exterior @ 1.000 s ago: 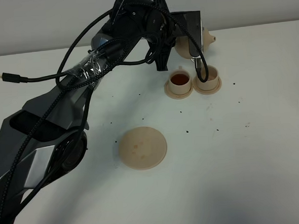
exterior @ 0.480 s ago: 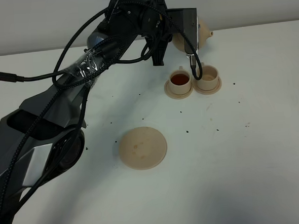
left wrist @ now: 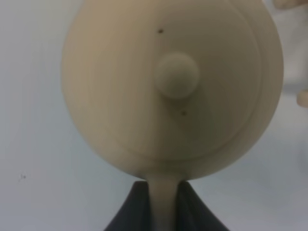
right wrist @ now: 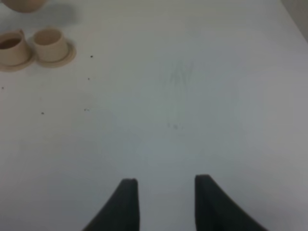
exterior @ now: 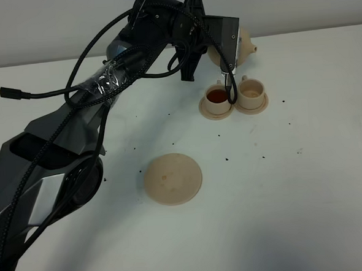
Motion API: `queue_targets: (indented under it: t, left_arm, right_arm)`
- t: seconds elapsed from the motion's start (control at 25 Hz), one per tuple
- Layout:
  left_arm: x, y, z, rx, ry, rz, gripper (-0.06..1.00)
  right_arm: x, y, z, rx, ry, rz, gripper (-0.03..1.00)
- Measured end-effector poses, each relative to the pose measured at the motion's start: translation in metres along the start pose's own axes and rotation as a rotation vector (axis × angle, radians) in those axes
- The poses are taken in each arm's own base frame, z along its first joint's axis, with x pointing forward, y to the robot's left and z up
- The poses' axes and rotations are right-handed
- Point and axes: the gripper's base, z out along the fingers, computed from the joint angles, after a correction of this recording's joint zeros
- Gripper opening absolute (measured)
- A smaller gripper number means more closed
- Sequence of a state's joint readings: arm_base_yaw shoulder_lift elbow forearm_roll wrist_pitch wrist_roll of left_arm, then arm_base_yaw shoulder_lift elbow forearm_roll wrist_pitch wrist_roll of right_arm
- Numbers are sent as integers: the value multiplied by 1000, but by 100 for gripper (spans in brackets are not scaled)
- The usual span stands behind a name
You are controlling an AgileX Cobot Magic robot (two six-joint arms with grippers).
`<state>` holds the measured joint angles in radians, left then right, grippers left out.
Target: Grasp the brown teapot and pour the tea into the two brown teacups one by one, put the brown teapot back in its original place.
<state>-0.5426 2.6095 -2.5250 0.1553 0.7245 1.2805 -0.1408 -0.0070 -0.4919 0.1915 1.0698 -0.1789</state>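
Table (exterior: pixel 319 182): white, matte top is seen.
Wall (exterior: pixel 296 2): pale grey, met along the far edge.
Specks (exterior: pixel 227 159): dark, scattered over the top.
Light: even; shadows soft.

The white tabletop (exterior: pixel 307 183) carries a flat round beige plate (exterior: pixel 172 178) near its middle. Well apart from it, toward the far edge, two small saucers sit side by side with rims about touching. The left saucer (exterior: pixel 216 114) bears the left cup (exterior: pixel 217 96), filled with dark reddish tea. The right saucer (exterior: pixel 253 109) bears the right cup (exterior: pixel 250 89), pale inside. Dark specks (exterior: pixel 227 159) dot the surface around them.
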Motion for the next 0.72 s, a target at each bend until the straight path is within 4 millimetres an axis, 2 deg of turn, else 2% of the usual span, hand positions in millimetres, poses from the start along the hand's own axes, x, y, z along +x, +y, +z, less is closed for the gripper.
queue_targets:
  t: [0.72]
  left_arm:
    - [0, 1, 0, -7, -2, 121, 15]
  right_arm:
    - [0, 0, 0, 0, 0, 0, 31]
